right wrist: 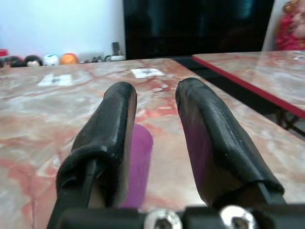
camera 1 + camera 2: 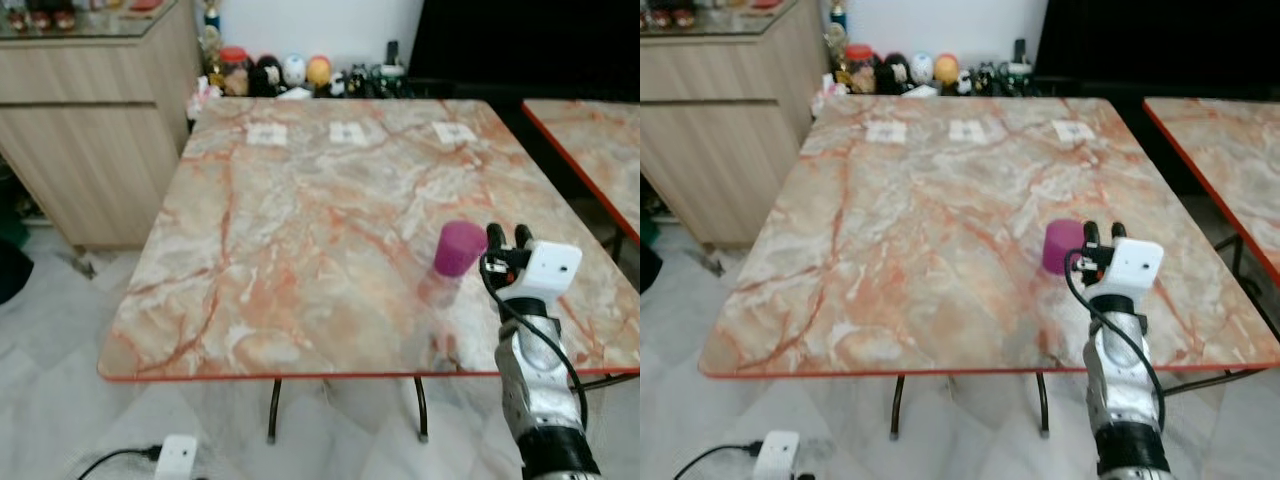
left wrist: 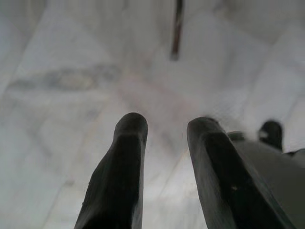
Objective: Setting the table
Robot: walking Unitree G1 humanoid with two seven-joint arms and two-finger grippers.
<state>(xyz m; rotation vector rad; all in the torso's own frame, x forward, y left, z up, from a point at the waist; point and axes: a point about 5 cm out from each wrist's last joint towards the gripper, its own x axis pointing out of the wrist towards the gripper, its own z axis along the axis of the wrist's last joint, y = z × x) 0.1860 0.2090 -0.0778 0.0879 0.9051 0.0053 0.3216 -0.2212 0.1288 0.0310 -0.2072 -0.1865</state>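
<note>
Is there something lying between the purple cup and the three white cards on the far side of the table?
No. In the left eye view, only bare marble of the table lies between the purple cup and the white cards.

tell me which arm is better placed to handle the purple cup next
Right. The right claw is raised over the table beside the purple cup, fingers apart. The left claw hangs toward the floor.

I see a marble-patterned table with a red edge, carrying a purple cup near its right front and three small white cards along the far side.
</note>
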